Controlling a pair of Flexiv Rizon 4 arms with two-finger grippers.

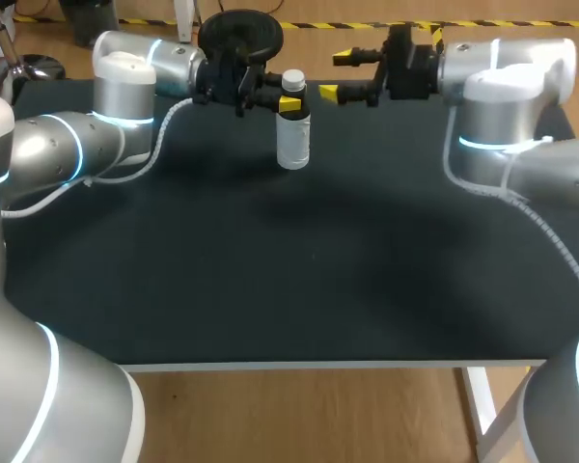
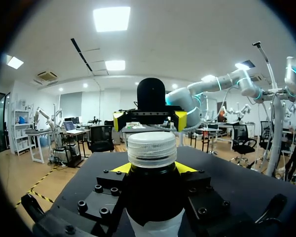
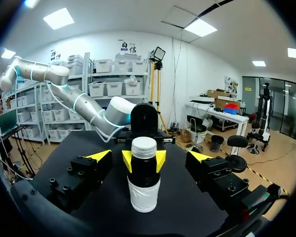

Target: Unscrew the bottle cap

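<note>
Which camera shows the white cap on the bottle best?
The left wrist view: the white ribbed plastic bottle cap sits close up, its ridges plain. The right wrist view shows it smaller; the head view, small and from above.

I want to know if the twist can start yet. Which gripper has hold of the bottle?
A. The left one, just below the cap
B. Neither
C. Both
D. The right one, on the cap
A: the left gripper has its yellow tips against the bottle from two sides, just under the white cap, while the right gripper stands open and apart from it.
</note>
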